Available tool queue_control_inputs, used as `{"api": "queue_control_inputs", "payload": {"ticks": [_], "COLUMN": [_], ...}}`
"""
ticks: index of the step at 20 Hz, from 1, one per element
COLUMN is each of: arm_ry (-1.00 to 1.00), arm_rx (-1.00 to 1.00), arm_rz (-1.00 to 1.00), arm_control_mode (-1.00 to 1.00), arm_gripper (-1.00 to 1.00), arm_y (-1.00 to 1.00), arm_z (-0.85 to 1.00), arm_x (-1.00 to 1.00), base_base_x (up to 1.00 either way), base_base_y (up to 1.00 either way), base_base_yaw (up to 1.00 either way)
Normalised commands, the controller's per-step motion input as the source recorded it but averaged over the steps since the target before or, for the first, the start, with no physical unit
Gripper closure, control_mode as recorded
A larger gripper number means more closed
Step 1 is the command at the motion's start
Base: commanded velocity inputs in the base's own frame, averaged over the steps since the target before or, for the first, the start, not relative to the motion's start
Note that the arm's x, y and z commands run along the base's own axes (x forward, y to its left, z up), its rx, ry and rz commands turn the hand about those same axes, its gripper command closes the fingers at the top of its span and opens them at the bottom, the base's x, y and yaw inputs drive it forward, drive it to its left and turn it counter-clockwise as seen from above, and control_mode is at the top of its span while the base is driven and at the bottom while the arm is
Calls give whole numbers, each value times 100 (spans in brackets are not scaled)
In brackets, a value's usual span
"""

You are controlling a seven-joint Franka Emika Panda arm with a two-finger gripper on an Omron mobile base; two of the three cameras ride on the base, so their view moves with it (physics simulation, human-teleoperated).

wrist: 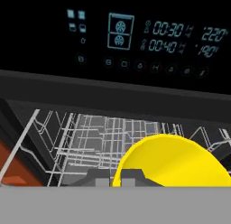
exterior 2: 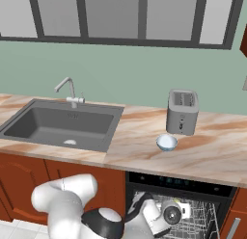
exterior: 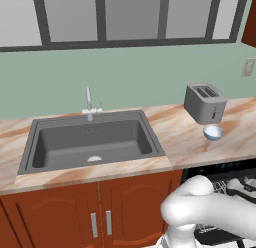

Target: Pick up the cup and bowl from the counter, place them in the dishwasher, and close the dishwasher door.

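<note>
Pinching the cup (wrist: 173,162), gripper (wrist: 115,177) hovers over dishwasher (wrist: 108,142) rack; bowl (exterior 2: 167,142) on counter (exterior 2: 212,156)

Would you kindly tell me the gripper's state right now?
Gripper: shut on the yellow cup, at the dishwasher rack.

The white arm (exterior 2: 72,199) is bent low in front of the dishwasher (exterior 2: 183,185), below the level of its control strip. In the right base view the shoulder and elbow segments are seen to the left of the dishwasher, and the forearm is stretched rightward, with the wrist (exterior 2: 166,214) set at the dishwasher's open front. In the left base view a rounded white link (exterior: 200,207) is seen just left of the dishwasher. In the hand view the gripper (wrist: 115,177) is pointed into the dishwasher, its dark fingertips (wrist: 100,177) drawn close together and clamped on the rim of the cup (wrist: 176,162).
</note>
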Motion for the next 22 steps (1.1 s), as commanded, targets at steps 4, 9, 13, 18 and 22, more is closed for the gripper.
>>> {"api": "queue_control_inputs", "payload": {"ticks": [4,9,13,18,22], "arm_ry": [0,0,0,0,0], "arm_rx": [0,0,0,0,0], "arm_rz": [0,0,0,0,0], "arm_control_mode": [-100,-100,-100,-100,-100], "arm_gripper": [100,100,100,100,100], "arm_y": [0,0,-1,-4,-3], "arm_z": [-39,-34,-32,-32,-37], "arm_x": [0,0,3,8,9], "base_base_x": [0,0,0,0,0], "base_base_y": [0,0,0,0,0], "base_base_yaw": [0,0,0,0,0]}}
